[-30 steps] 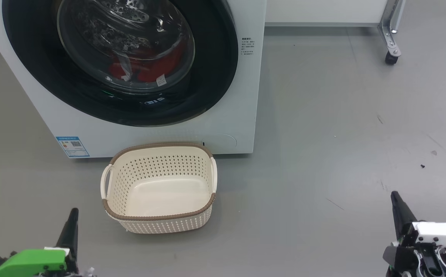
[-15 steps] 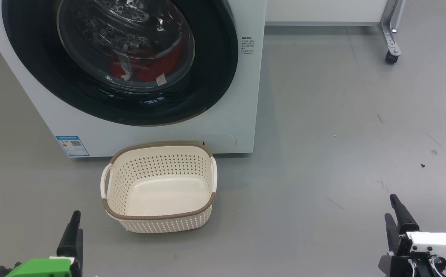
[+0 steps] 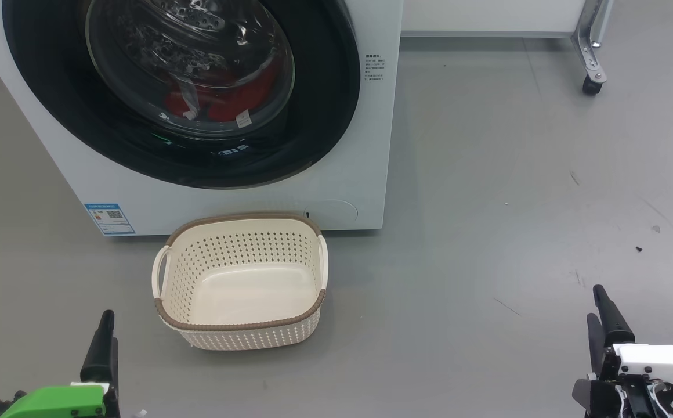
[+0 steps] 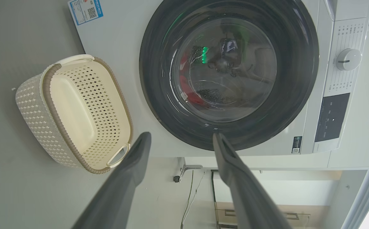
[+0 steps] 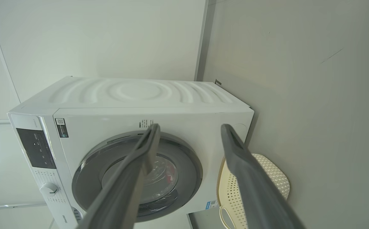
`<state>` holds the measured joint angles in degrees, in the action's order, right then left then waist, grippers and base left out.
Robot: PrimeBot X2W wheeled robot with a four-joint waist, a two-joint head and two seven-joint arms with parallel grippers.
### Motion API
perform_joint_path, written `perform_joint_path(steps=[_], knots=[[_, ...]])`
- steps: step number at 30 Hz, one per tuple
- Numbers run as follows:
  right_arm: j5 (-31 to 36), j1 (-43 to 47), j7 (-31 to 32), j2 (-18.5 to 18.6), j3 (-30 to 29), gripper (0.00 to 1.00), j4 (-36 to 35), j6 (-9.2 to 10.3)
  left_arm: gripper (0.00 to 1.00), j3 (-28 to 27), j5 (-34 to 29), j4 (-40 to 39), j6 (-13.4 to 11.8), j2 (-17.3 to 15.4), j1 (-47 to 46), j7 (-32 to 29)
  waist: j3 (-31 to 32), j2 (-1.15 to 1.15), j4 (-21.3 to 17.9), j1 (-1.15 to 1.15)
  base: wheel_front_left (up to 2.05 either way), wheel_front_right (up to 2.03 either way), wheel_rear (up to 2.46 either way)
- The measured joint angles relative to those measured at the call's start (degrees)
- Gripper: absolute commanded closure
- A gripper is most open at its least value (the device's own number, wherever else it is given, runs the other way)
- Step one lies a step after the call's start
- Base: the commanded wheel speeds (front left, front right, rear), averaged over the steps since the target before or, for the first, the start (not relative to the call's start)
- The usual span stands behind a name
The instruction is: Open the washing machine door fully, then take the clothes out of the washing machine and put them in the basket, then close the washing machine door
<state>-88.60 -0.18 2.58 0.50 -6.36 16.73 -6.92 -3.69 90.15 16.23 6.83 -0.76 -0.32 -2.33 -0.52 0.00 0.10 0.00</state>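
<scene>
If you scan from the left, the left tool [image 4: 181, 136] sits low, spread wide with nothing in it, and the washing machine door [image 3: 325, 116] is straight ahead and above it, shut. Red clothes [image 3: 220, 98] lie low behind its glass. The basket [image 3: 238, 326] stands empty just in front of the washing machine [image 3: 380, 174]. Way off right over bare floor [image 3: 487, 174], the right tool [image 3: 599, 313] is wide and empty too. So I'd say the left arm's nearer for the door.

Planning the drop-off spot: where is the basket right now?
In the head view the basket sits empty on the floor, left of centre, directly before the washing machine, below its door.
</scene>
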Motion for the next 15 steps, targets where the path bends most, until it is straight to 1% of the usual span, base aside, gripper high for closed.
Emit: perform_joint_path(steps=[6,15], knots=[[1.0,-0.4,-1.1,0.0,-0.2,0.0,-1.1,0.0,0.0,-0.9,-0.7,-1.1,0.0,0.0,0.0,1.1,-0.1,0.0,0.1,0.0,0.0,0.0,0.0],[3.4,-0.9,-2.5,0.1,-0.3,0.0,-2.9,0.0,0.0,-1.7,-3.6,-3.5,0.0,0.0,-0.1,2.5,-0.2,0.0,0.2,0.0,0.0,0.0,0.0]])
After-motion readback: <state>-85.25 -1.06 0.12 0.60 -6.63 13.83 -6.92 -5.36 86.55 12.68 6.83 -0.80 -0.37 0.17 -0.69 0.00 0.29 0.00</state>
